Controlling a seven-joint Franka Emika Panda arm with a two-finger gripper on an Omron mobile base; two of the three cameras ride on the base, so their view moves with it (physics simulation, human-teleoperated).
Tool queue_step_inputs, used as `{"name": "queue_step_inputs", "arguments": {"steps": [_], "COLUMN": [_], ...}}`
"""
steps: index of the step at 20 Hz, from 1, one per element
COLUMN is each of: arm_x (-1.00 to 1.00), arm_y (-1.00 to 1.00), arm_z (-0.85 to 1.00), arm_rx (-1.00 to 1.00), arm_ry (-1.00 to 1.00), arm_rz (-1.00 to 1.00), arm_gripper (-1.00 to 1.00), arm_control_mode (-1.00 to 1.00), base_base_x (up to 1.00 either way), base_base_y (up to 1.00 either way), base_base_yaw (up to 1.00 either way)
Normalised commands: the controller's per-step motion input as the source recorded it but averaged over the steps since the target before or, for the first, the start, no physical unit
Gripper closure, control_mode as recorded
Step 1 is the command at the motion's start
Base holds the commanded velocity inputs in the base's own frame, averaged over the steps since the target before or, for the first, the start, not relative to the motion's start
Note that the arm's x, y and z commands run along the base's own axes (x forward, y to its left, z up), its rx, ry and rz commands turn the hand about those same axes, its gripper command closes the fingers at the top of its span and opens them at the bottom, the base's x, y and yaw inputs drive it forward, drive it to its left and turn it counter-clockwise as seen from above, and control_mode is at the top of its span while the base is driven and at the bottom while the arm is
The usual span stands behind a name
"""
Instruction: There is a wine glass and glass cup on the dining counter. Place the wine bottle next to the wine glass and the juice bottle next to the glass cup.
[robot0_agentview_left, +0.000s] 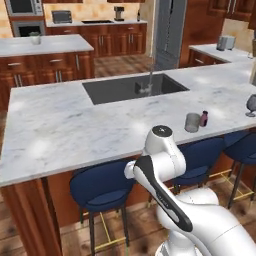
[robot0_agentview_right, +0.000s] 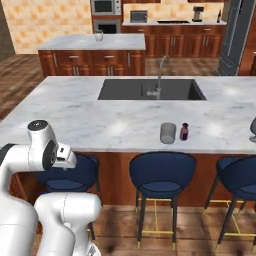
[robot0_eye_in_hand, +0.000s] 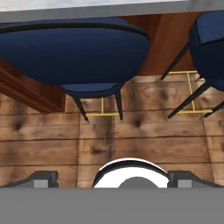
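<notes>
Juice bottle (robot0_agentview_left: 204, 118) first: the small pinkish-red bottle with its dark cap stands upright on the dining counter (robot0_agentview_left: 60, 130), close to the counter's front edge, the one above the stools, and toward its right end. Just beside it on the left, very close though I cannot tell whether they touch, stands the glass cup (robot0_agentview_left: 192, 122), a grey translucent tumbler, also upright. From the right base view the same pair appears, cup (robot0_agentview_right: 168, 133) to the left and bottle (robot0_agentview_right: 184, 131) to the right, both near the front edge, in line with the right end of the sink (robot0_agentview_right: 150, 90). That dark sink basin is sunk into the middle of the counter, with a faucet (robot0_agentview_right: 159, 80) rising at its near rim. The wine glass (robot0_agentview_left: 251, 105) stands farther right along the counter, well apart from the cup and bottle, cut by the picture's right border. Dark blue stools (robot0_agentview_left: 102, 190) are tucked under the front edge. The gripper (robot0_eye_in_hand: 111, 178) hangs low in front of the counter with its fingers spread wide apart and nothing between them; its camera looks down on a blue stool seat (robot0_eye_in_hand: 74, 52) and the wooden floor (robot0_eye_in_hand: 144, 140).
</notes>
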Motion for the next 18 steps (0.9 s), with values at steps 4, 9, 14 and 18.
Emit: {"name": "queue_step_inputs", "arguments": {"steps": [4, 9, 14, 18], "arm_x": [0.0, 0.0, 0.0, 0.0], "arm_y": [0.0, 0.0, 0.0, 0.0], "arm_z": [0.0, 0.0, 0.0, 0.0], "arm_rx": [0.0, 0.0, 0.0, 0.0], "arm_ry": [0.0, 0.0, 0.0, 0.0], "arm_rz": [0.0, 0.0, 0.0, 0.0], "arm_gripper": [-1.0, -1.0, -1.0, -1.0], "arm_control_mode": [1.0, 1.0, 1.0, 1.0], "base_base_x": [0.02, 0.07, 0.15, 0.16], "base_base_y": [0.9, 0.88, 0.88, 0.89], "base_base_yaw": [0.0, 0.0, 0.0, 0.0]}}
